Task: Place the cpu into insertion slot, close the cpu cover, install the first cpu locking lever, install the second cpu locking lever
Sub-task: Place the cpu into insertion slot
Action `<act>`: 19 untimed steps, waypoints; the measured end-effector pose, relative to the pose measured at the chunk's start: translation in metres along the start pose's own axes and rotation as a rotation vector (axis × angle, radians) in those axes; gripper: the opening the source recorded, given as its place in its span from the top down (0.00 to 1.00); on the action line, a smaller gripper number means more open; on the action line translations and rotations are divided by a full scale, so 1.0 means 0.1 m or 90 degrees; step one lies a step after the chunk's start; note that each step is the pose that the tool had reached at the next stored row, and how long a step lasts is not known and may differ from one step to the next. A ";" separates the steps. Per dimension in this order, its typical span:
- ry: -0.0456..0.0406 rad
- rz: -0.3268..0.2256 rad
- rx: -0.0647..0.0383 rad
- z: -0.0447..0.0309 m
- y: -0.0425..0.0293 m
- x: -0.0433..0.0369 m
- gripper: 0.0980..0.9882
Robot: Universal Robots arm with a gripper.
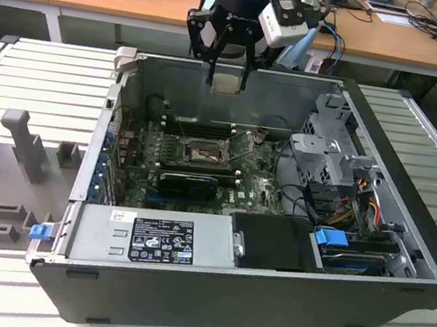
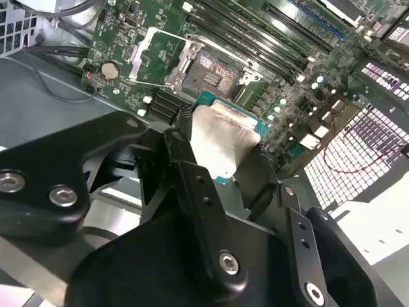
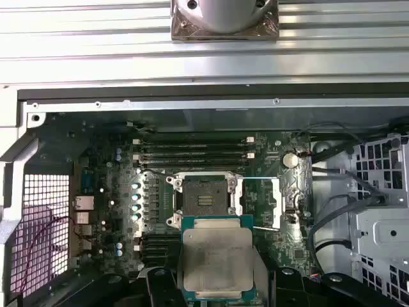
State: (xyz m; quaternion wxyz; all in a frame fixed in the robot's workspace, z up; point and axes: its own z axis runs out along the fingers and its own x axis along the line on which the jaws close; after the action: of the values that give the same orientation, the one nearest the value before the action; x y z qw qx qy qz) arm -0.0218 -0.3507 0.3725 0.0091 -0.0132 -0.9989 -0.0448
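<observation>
Black robot hand [image 1: 227, 76] pinches the flat, square, silver-topped cpu [image 3: 217, 262] by opposite edges — probably light, stiff, fragile underneath — edge-hold suits.

You see the cpu [image 3: 217, 262] with a mottled, pale silver-grey top and a teal-green edge. The insertion slot [image 3: 204, 195] is dark, with a fine speckled grid inside a silver rim. Around that slot the motherboard [image 3: 105, 173] is green. Just beside the slot the cpu cover [image 3: 276, 201] is silver, and near it the memory slots [image 3: 192, 153] run as black stripes. The gripper [image 1: 227, 76] is black.
</observation>
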 end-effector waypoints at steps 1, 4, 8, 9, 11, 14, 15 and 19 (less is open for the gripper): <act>-0.0031 0.035 -0.001 0.001 0.000 0.000 0.52; -0.0051 0.057 -0.001 0.018 -0.002 0.000 0.52; -0.0053 0.059 -0.001 0.038 -0.004 -0.001 0.52; -0.0054 0.061 -0.001 0.038 -0.004 -0.001 0.52; -0.0060 0.065 -0.001 0.041 -0.004 -0.001 0.52; -0.0084 0.093 0.000 0.047 -0.004 -0.001 0.52; -0.0094 0.104 0.000 0.049 -0.004 -0.001 0.52; -0.0111 0.123 -0.001 0.053 -0.005 -0.001 0.52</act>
State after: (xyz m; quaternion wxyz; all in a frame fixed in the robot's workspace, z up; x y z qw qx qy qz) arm -0.0218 -0.3507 0.3671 0.0047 -0.1100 -0.9929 -0.0442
